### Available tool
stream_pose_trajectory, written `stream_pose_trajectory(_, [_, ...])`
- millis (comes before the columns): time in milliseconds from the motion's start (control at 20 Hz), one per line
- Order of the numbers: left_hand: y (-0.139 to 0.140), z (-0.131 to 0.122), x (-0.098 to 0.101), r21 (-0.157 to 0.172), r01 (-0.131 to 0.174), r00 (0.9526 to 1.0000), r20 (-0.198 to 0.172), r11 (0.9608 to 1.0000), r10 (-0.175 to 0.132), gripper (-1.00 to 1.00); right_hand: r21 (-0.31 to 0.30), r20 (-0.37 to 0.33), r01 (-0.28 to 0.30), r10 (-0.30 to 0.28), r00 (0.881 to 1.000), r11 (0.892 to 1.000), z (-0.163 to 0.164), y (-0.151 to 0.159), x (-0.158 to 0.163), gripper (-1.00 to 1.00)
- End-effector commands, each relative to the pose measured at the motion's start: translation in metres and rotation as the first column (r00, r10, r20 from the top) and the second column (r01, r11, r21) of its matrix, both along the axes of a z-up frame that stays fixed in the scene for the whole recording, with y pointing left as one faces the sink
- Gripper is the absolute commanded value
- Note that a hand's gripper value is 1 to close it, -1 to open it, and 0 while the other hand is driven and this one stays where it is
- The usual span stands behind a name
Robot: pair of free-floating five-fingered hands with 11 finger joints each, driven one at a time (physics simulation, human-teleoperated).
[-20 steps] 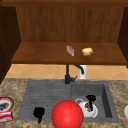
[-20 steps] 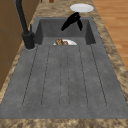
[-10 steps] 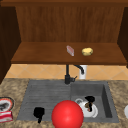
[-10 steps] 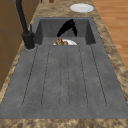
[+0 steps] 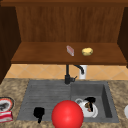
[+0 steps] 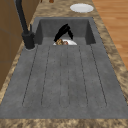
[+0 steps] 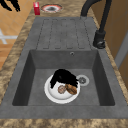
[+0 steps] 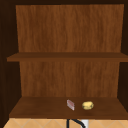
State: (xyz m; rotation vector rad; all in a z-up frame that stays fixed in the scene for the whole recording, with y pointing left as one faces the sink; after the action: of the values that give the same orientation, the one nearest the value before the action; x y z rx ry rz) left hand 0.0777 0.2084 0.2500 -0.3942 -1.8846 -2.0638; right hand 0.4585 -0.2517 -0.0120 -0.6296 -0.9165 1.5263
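Front view: the right hand is down in the sink basin, its fingers just above a white plate that lies on the basin floor with brownish food scraps on it. The plate has not been lifted; it lies flat where it is. The left hand hangs in front of the counter, fingers drooping loosely and holding nothing. One red ball sits at the front edge between the hands. On the shelf stand one pinkish block and one yellow sponge. One black faucet rises behind the sink.

Left side view: the same hand slants down over the plate, fingers spread open rather than curling round it. A second white plate rests on the desk beyond the basin.

Right side view: the hand is over the far half of the plate; two scraps lie just beside the fingers, and one drain is close by. One red box and one patterned dish sit on the far desk.

Upper view: two shelves, the lower bearing the block and sponge.
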Motion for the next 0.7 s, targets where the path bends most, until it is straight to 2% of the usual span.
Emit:
stream_pose_trajectory(0, [0.0, 0.0, 0.0, 0.0, 0.0, 1.0, 0.0, 1.0, 0.0, 0.0, 0.001, -0.064, -0.028, 0.028, 0.998, 1.0, -0.005, -0.017, 0.007, -1.0])
stream_pose_trajectory(100, [0.0, 0.0, 0.0, 0.0, 0.0, 1.0, 0.0, 1.0, 0.0, 0.0, -0.001, -0.075, -0.045, 0.045, 0.996, 0.999, -0.004, -0.024, 0.012, -1.0])
stream_pose_trajectory(200, [0.0, 0.0, 0.0, 0.0, 0.0, 1.0, 0.0, 1.0, 0.0, 0.0, -0.023, -0.099, -0.086, 0.083, 0.992, 0.996, -0.01, -0.023, 0.02, -1.0])
stream_pose_trajectory(650, [0.0, 0.0, 0.0, 0.0, 0.0, 1.0, 0.0, 1.0, 0.0, 0.0, -0.024, -0.145, -0.108, 0.104, 0.984, 0.994, -0.039, -0.038, 0.057, -1.0])
